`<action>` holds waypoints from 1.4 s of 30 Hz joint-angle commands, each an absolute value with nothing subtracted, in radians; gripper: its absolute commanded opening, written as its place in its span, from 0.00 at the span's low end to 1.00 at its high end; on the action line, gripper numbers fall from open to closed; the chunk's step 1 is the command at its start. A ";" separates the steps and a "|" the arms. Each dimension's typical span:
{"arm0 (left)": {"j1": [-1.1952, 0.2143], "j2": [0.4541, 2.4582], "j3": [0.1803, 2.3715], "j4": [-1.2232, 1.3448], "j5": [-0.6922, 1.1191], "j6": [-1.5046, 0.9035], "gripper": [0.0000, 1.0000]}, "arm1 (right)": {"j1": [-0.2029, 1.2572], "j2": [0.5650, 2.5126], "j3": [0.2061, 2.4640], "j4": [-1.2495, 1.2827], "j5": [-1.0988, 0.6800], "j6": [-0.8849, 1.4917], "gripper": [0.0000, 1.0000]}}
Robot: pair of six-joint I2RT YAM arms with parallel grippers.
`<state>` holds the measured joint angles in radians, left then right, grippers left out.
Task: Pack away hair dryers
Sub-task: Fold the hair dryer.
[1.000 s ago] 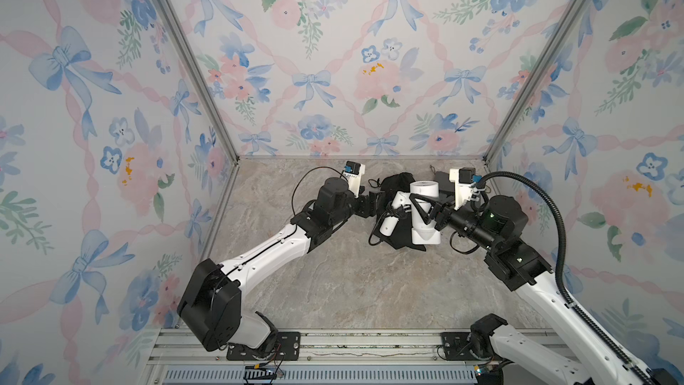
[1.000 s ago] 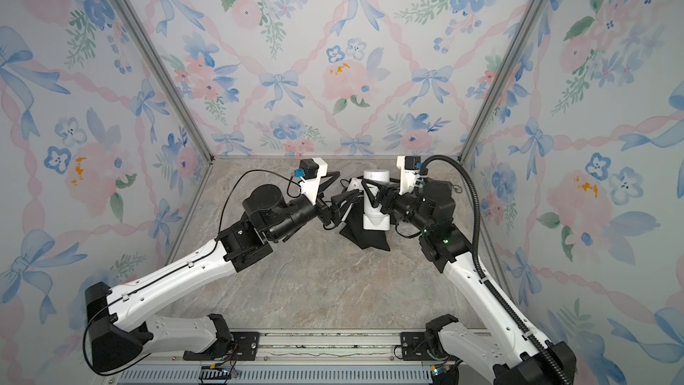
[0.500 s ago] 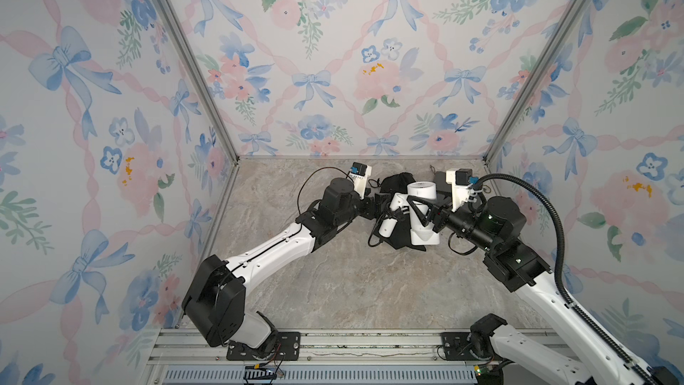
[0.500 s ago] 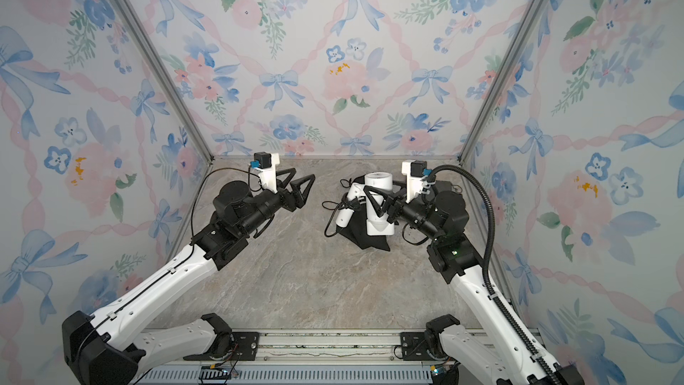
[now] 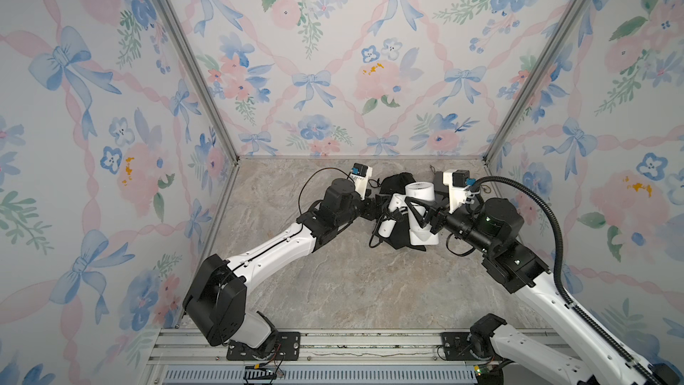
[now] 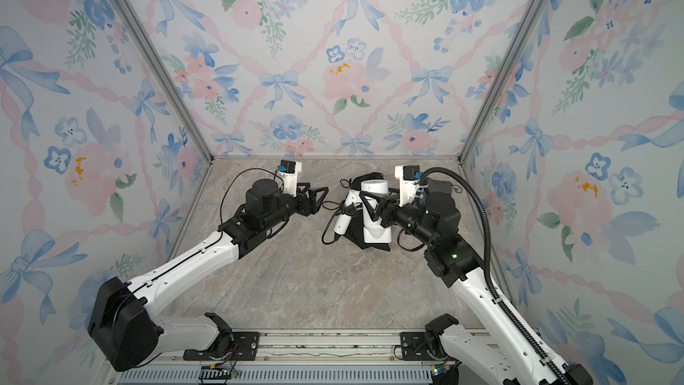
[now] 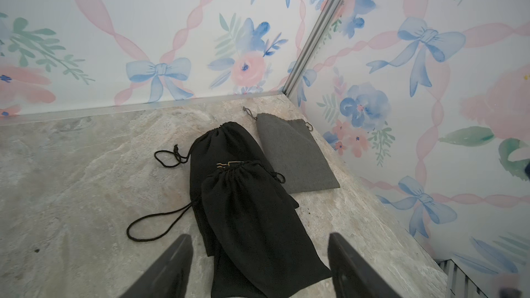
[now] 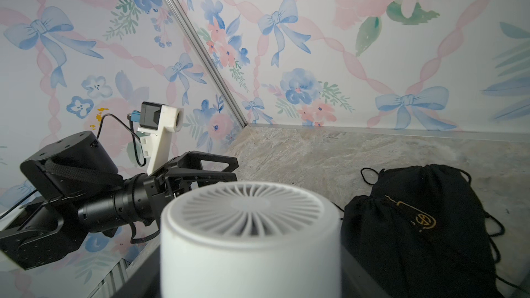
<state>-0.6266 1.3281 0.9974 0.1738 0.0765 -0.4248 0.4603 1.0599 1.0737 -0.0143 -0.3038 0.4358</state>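
A white hair dryer [image 5: 422, 216] stands with its barrel upright and its grille up over a black pouch [image 5: 398, 240]. Its folded handle [image 5: 388, 216] and dark cord [image 5: 374, 242] hang to the left. My right gripper [image 5: 416, 211] is shut on the barrel from the right, also in a top view [image 6: 374, 205]. In the right wrist view the dryer [image 8: 249, 216] fills the space between the jaws. My left gripper [image 6: 320, 196] stands open and empty to the left of the dryer. In the left wrist view its open fingers [image 7: 177, 259] straddle a black pouch [image 7: 252, 225].
A second black pouch [image 7: 220, 150] lies under the first, and a flat grey pouch [image 7: 292, 156] lies beside them near the back right corner. A black pouch with a gold logo [image 8: 415, 219] lies behind the dryer. Patterned walls close in three sides.
In a top view my left gripper has drawn back to the left, away from the dryer. My right gripper keeps its hold on the barrel and has barely moved.
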 commanded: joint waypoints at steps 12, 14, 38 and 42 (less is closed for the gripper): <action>-0.709 1.469 1.114 0.175 0.126 -0.449 0.76 | 0.495 1.031 1.057 0.073 -0.281 0.328 0.28; -0.717 1.480 1.117 0.176 0.132 -0.452 0.76 | 0.506 1.036 1.060 0.068 -0.267 0.315 0.28; -0.798 1.579 1.175 0.176 0.101 -0.494 0.76 | 0.584 1.052 1.037 0.123 -0.066 0.362 0.27; -0.808 1.587 1.190 0.176 0.107 -0.494 0.76 | 0.598 1.062 1.036 0.127 -0.043 0.366 0.26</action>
<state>-0.7494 1.5799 1.1454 0.1505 0.0299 -0.4736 0.5674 1.0275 1.0149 0.0040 -0.0647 0.3237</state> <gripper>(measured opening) 0.756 0.700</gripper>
